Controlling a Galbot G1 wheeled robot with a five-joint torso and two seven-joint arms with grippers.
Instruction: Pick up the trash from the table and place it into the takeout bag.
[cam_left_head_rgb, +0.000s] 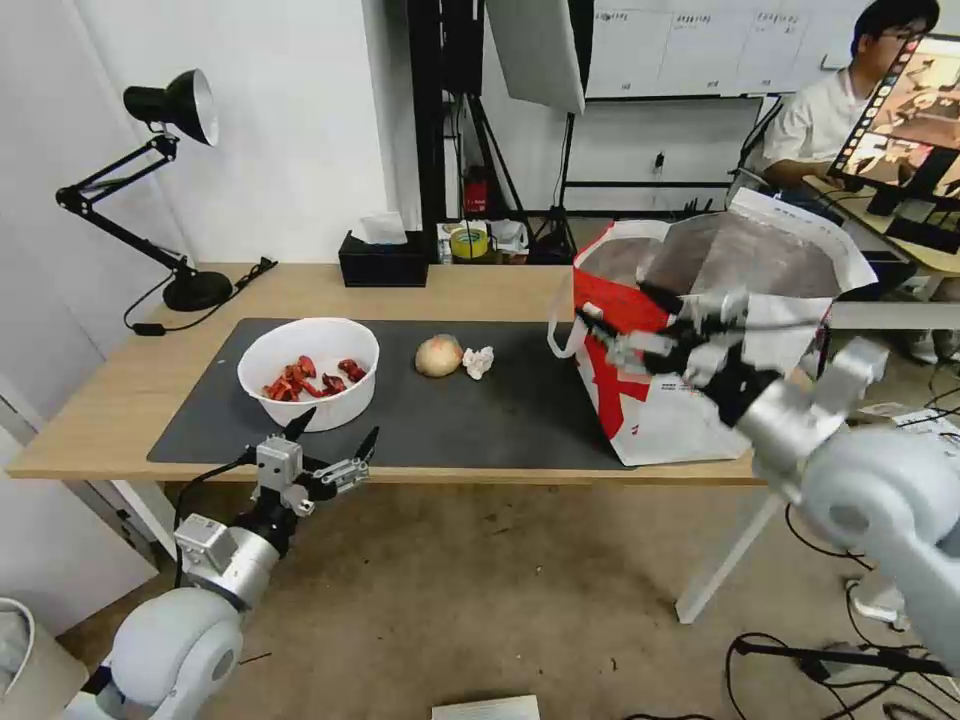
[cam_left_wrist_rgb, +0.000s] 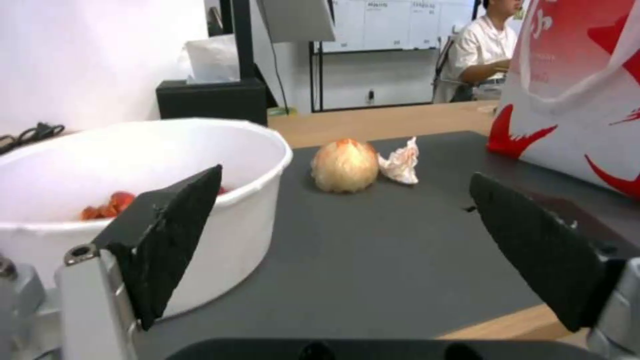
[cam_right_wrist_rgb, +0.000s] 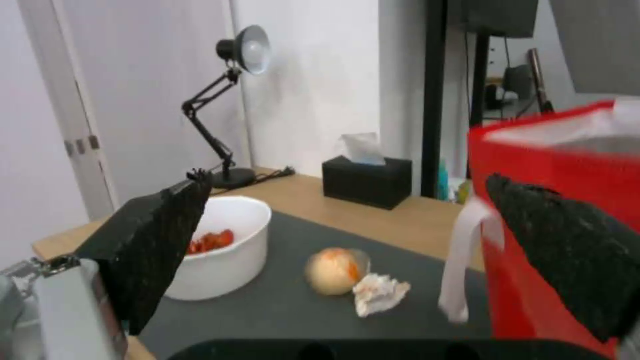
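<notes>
The white bowl with red food scraps sits on the dark grey mat toward the table's left end, close to the front edge. The tan wrapped ball and the crumpled tissue lie touching each other near the middle of the mat. The takeout bag stands open at the right end, its base at the front edge and its white loop handle hanging on the side that faces the trash.

The left end effector hangs just off the front edge, in front of the bowl, with its fingers spread wide and empty. The right end effector is up against the bag's near face, below the rim, also spread and holding nothing.

The risks, as I judge them: the bowl is wide and its rim thin, so a pinch on one wall could tip it and spill scraps onto the mat. The bag is light and stands at the edge; a push from the right arm could slide it off or fold the opening shut. The loop handle could snag a finger. Grabbing the ball may drag the tissue along or knock it away.
</notes>
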